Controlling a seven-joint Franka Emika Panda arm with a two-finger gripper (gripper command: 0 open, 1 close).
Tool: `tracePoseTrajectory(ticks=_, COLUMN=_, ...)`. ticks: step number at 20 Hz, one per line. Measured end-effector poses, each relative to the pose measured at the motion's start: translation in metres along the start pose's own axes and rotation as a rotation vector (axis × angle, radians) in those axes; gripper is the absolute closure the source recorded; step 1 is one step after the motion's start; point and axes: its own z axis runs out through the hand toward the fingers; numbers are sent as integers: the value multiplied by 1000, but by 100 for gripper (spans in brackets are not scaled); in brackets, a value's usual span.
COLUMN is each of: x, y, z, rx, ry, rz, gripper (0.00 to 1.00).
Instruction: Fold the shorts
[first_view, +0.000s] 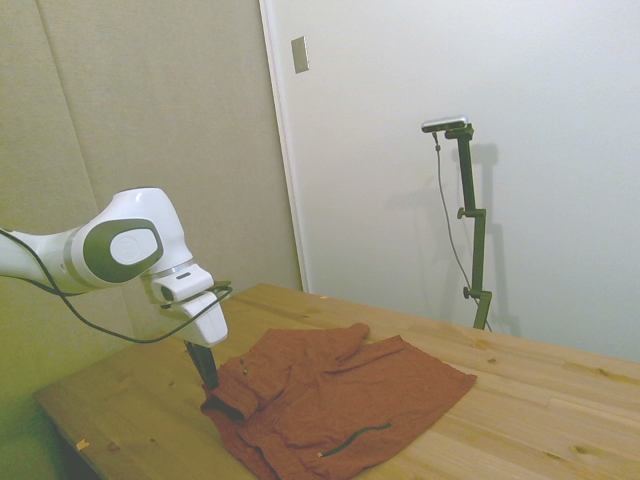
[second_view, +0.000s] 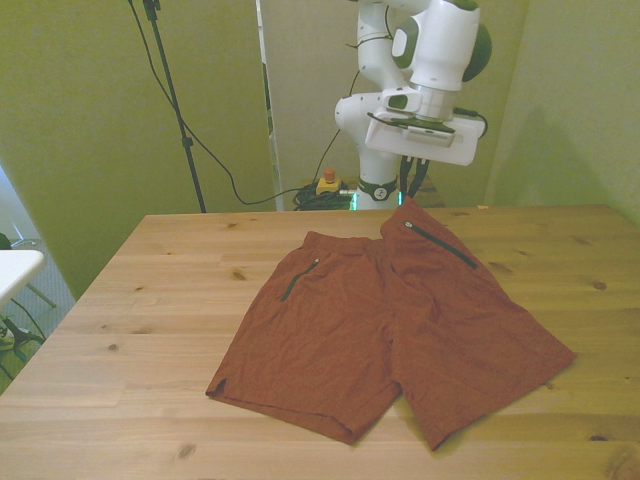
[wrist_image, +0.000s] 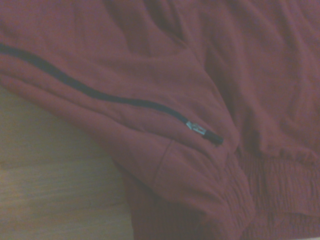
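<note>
The shorts (second_view: 400, 330) lie spread on the wooden table (second_view: 150, 330), leg hems nearest the front camera at about 6 o'clock, waistband away toward 12. One dark zipper line (second_view: 300, 280) sits near 10 o'clock on the fabric, a second (second_view: 440, 245) near 1 o'clock. At that far waistband corner, which rises off the table, the gripper (first_view: 207, 368) reaches down and appears clamped on the cloth. Close up, the zipper pull (wrist_image: 197, 129) shows beside the gathered waistband (wrist_image: 265, 200).
</note>
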Motion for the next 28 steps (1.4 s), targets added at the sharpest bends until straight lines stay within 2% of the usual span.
tracePoseTrajectory(ticks=10, x=80, y=67, z=-8, rx=176, ry=-159, rz=56, gripper=100)
tracePoseTrajectory(ticks=15, x=101, y=102, z=-3, rx=193, ry=-197, rz=96, gripper=100)
tracePoseTrajectory(ticks=19, x=127, y=142, z=25, rx=193, ry=-247, rz=178, gripper=100)
tracePoseTrajectory(ticks=20, x=135, y=152, z=37, rx=198, ry=-262, rz=195, gripper=0)
tracePoseTrajectory(ticks=24, x=157, y=172, z=82, rx=188, ry=-298, rz=211, gripper=0)
tracePoseTrajectory(ticks=28, x=165, y=175, z=95, rx=174, ry=-316, rz=230, gripper=0)
